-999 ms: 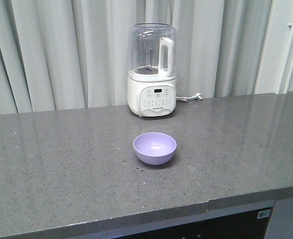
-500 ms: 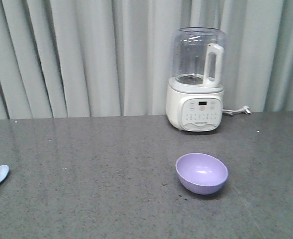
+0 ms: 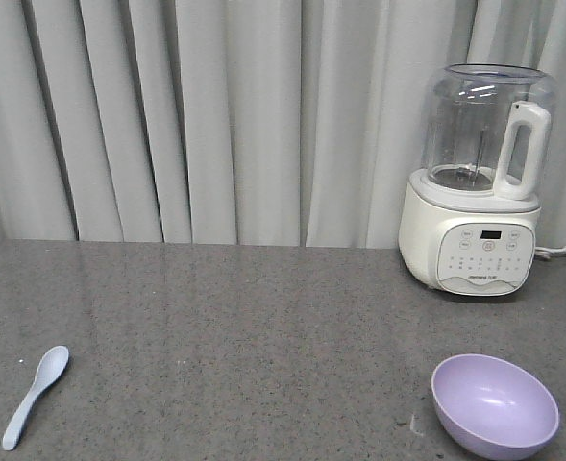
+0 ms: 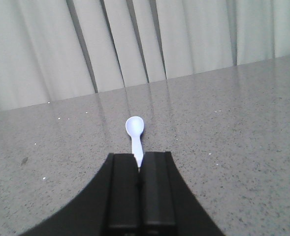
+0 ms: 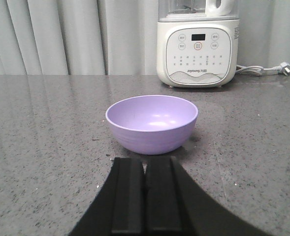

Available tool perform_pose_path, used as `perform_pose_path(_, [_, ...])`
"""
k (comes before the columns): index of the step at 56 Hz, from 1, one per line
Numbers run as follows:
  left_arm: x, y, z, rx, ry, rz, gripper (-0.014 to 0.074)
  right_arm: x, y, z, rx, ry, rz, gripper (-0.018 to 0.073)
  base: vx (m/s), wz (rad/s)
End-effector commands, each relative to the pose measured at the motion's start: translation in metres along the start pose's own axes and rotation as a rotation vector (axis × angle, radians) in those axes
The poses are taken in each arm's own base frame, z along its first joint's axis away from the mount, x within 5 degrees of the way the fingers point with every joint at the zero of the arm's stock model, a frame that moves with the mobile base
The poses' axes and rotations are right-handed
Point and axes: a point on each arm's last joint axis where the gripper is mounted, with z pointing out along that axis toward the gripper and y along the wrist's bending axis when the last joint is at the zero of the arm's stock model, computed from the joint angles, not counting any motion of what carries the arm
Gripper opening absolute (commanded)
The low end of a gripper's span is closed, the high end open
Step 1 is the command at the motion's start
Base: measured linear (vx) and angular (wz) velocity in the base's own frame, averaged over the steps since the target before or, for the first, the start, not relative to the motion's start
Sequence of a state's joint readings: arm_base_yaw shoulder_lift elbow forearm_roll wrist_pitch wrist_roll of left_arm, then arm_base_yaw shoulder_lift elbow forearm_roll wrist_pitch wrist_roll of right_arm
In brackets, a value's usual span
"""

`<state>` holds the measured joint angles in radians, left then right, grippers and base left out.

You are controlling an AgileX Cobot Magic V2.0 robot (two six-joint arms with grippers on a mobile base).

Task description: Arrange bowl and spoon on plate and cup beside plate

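Evidently nothing is placed yet: the grey table (image 3: 215,317) carries no plate or cup in any view, so both are yet to be located. Bowl (image 3: 495,404) sits loose before the blender (image 3: 479,182), right gripper (image 5: 145,164) just short of it, jaws closed and empty; spoon (image 3: 35,394) lies well apart to the left, left gripper (image 4: 140,160) lined up behind its handle, jaws likewise closed on nothing.

bowl (image 3: 495,405): small, round, plain lavender-purple; upright, empty, on the grey counter (image 3: 263,336) at the front right.
spoon (image 3: 36,394): pale blue soup spoon; lying flat at far left, scoop pointing away, well apart from the bowl.
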<state>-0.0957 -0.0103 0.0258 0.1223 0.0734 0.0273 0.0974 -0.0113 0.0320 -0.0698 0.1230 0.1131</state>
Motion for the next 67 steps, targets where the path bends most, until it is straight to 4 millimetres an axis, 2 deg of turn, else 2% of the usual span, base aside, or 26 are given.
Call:
perform_pose_path(1, [-0.0173, 0.0016, -0.0032, -0.007, -0.13, -0.016, -0.0003, -0.0068, 0.0006, -0.0005, -0.006, -0.085, -0.008, -0.0006, 0.17, -0.03])
perform_pose_path(60, [-0.0181, 0.0016, -0.0033, -0.007, -0.138, -0.016, -0.0003, -0.0069, 0.0006, -0.0005, -0.006, -0.085, -0.008, -0.0006, 0.05, -0.04])
perform_pose_path(67, [-0.0254, 0.0023, -0.0046, -0.01, -0.191, -0.014, -0.0003, -0.0161, 0.0018, -0.0018, -0.018, -0.185, -0.01, -0.0006, 0.0, 0.0])
